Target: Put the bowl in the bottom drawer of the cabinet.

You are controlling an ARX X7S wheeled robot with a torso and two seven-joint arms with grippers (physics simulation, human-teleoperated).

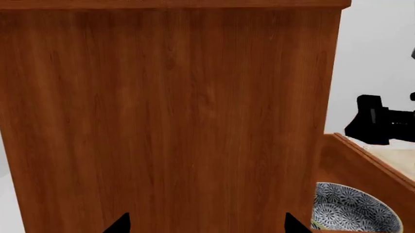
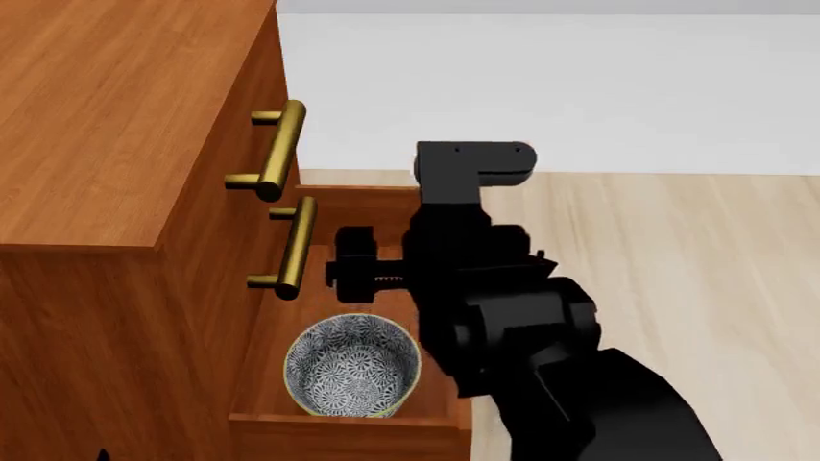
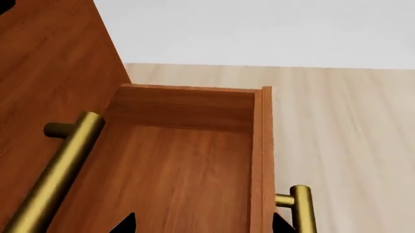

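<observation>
Head view: the bowl (image 2: 352, 365), likely rigid, light, glazed-slick and breakable, best pinched at its thin rim, rests upright in the pulled-out bottom drawer (image 2: 346, 429), while my right gripper (image 2: 356, 269) above it holds nothing, jaw spacing indeterminate.

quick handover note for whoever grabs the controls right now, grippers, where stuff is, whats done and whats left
Right gripper: open and empty, above the open bottom drawer.
Left gripper: open and empty, facing the side of the cabinet.
Bowl: upright inside the pulled-out bottom drawer, free of both grippers. The two drawers above are shut.
Done: the bowl is in the drawer.
Left: lift the right arm clear; push the drawer shut if that is wanted.
</observation>
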